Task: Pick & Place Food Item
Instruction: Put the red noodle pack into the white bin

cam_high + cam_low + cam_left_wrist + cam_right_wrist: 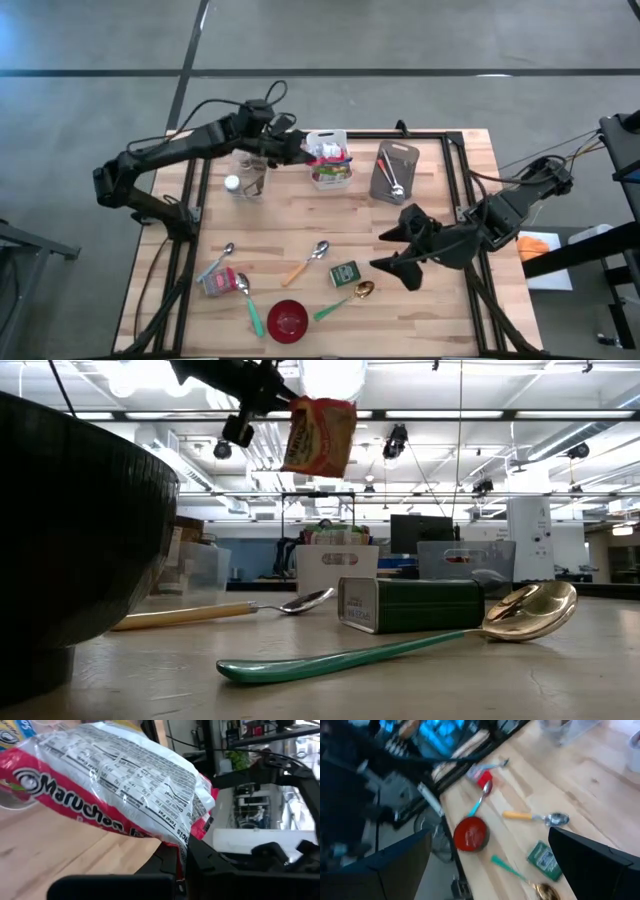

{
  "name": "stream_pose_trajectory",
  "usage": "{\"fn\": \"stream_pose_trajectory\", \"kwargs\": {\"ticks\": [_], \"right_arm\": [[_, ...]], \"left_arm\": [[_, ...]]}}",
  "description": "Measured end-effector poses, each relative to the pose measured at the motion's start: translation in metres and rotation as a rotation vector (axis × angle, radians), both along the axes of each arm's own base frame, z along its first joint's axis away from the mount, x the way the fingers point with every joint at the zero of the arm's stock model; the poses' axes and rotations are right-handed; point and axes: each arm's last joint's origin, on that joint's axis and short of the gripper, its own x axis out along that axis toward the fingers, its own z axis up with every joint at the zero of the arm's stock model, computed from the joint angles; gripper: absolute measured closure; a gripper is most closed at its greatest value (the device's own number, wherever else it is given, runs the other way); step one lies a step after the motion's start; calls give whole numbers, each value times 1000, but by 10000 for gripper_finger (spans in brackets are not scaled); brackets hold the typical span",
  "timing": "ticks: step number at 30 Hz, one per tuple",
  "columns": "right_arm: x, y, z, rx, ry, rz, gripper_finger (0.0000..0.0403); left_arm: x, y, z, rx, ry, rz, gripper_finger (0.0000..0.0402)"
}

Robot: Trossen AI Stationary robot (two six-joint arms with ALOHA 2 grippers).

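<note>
The food item is a red-and-white instant-noodle packet (120,775), which hangs high over the table in the low view (318,435). My left gripper (298,150) is shut on it at the table's far side, right beside a white bin (328,140) that holds more packets. My right gripper (398,250) hovers open with nothing between its fingers over the table's right half, above the green tin (344,273) and the gold spoon (362,290). My left gripper pinches the packet by one crimped end (186,836) between its two fingers. The fingers slant downward. The packet is lifted clear of the table and sticks out past the fingertips, its long body tilted.
A grey tray (393,172) with utensils stands right of the bin, and a clear bin (252,178) left of it. Near the front lie a red bowl (287,320), several spoons such as the orange-handled one (305,262), and a small red packet (218,283).
</note>
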Motion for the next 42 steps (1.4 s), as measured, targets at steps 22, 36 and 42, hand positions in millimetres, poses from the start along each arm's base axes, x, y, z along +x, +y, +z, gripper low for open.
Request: {"fn": "stream_pose_trajectory", "kwargs": {"ticks": [22, 36, 42], "right_arm": [[-2, 0, 2, -68, 3, 102, 5], [-1, 0, 1, -69, 4, 102, 5], [-1, 0, 1, -70, 5, 102, 5]], "left_arm": [[-2, 0, 4, 96, -91, -238, 400], [-4, -2, 6, 171, -119, -297, 400], [-5, 2, 8, 137, -115, -246, 400]]}}
